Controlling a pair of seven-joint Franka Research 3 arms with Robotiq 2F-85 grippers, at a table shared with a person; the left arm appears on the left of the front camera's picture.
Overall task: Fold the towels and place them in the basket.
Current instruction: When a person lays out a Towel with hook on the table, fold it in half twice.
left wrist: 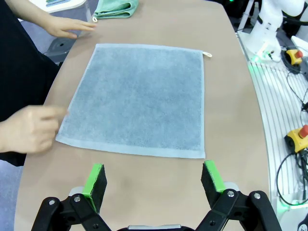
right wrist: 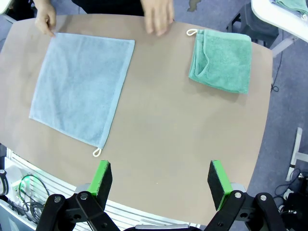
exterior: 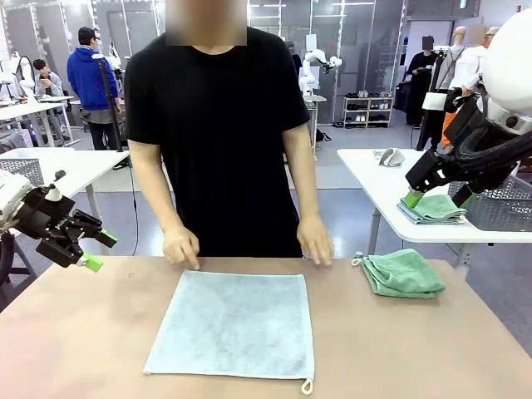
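Just beyond left gripper, pale towel

The spread towel is plain pale blue-grey; the folded towel mint green; the tabletop light tan; the left end effector and right end effector black with green pads; the person's T-shirt black.

Blue-grey towel lies spread flat; mint towel, seemingly folded, nearby.

free: table strip between blue towel and green towel | blocked: far edge, person's hands
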